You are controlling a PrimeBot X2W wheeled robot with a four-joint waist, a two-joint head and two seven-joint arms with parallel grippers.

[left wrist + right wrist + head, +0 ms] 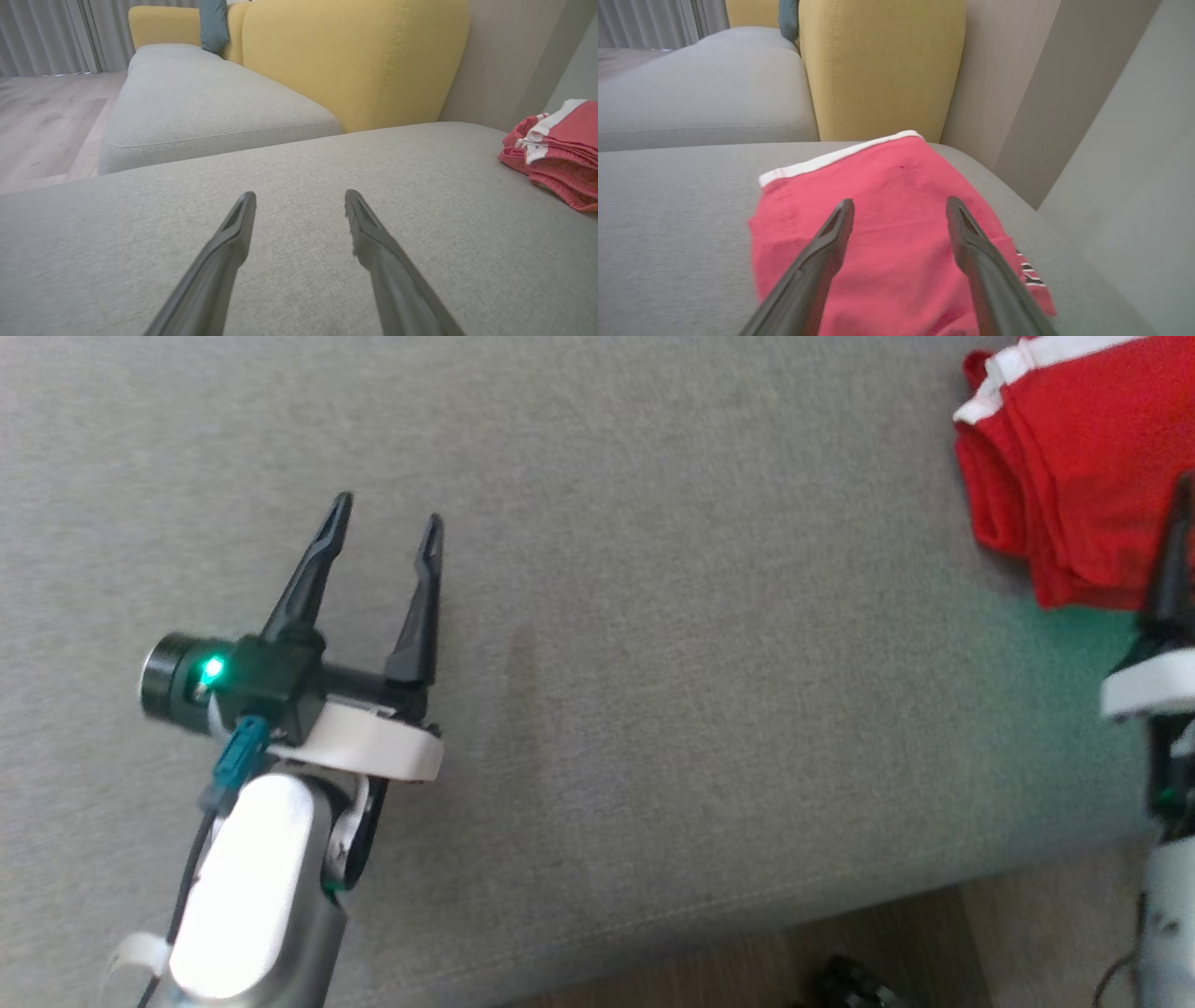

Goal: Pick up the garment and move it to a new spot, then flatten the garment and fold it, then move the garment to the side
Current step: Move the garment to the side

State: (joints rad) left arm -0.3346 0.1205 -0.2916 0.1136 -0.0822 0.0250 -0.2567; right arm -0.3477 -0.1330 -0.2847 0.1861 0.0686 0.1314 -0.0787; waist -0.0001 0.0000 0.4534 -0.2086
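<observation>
Right pincer (900,201) wide over folded garment (887,177); left pincer (387,511) wide, well left of it. Lift straight up; don't snag folds.

No legible text; a small mark (1029,275) on the garment (896,196) is too blurred

Extends the left gripper (387,509) up and forward from the lower left of the head view, its two dark fingers (308,579) spread wide in a V and leaning slightly right. Carries it on a white wrist collar (373,747) above the glossy, pale left forearm (247,887), a green light (213,667) glowing beside the black wrist camera (173,681). Shows the right gripper (900,200) parted just as wide in its own wrist view. Places the right arm at the head view's far right edge, one dark finger rising above the pale right forearm (1167,915).
</observation>
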